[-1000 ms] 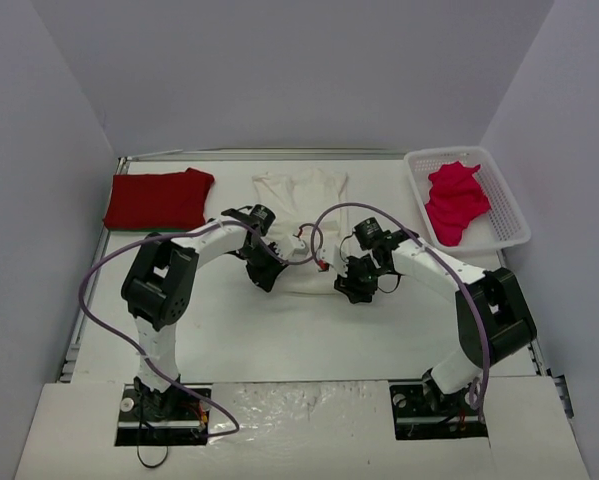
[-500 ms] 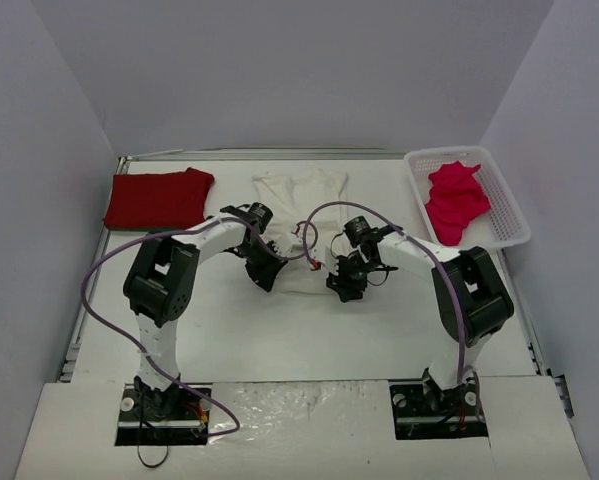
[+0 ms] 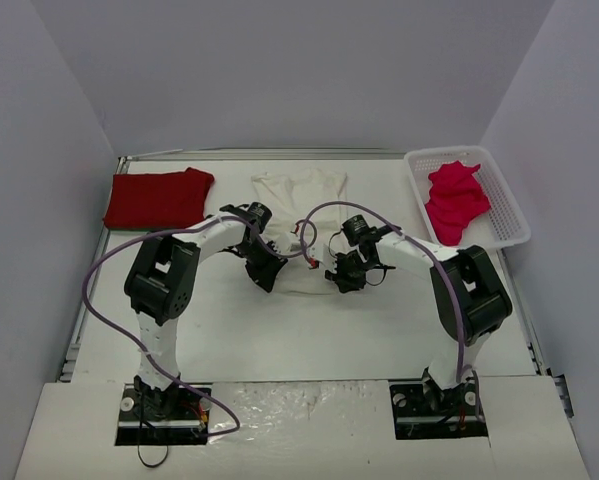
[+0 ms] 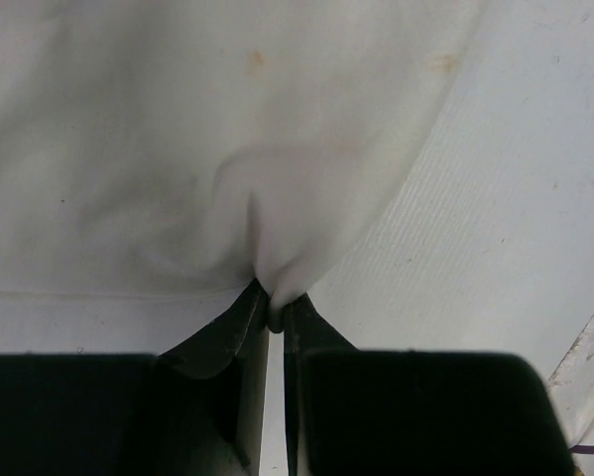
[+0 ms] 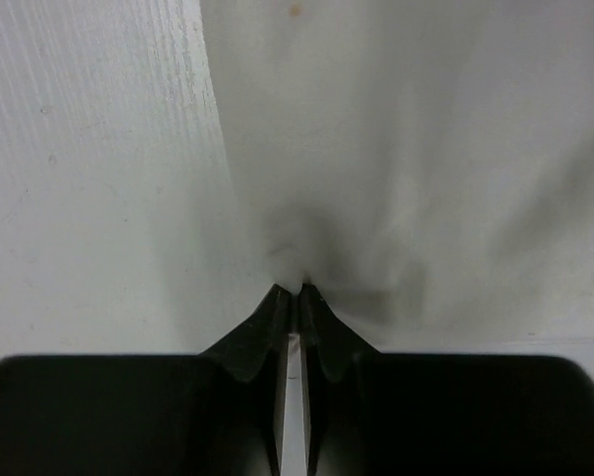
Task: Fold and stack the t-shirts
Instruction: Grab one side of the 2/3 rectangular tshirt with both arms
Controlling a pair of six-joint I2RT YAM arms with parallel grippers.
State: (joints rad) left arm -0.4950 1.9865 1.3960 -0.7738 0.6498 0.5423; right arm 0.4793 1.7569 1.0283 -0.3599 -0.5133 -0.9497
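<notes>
The cream-white t-shirt [image 3: 301, 195] is spread mid-table [image 3: 279, 330], its near hem clamped at 7 o'clock by the left gripper [image 4: 275, 315] and at 5 o'clock by the right gripper [image 5: 297, 295]. The red t-shirt [image 3: 157, 198] is laid folded at 10 o'clock, the pinkish-red t-shirt [image 3: 455, 200] heaped in the basket [image 3: 511, 218] at 2 o'clock.

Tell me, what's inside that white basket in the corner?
A crumpled pinkish-red t-shirt lies heaped inside the white basket. Nothing else shows on the bare lattice around it. Whether anything hides underneath the shirt cannot be seen, because the cloth covers it.
</notes>
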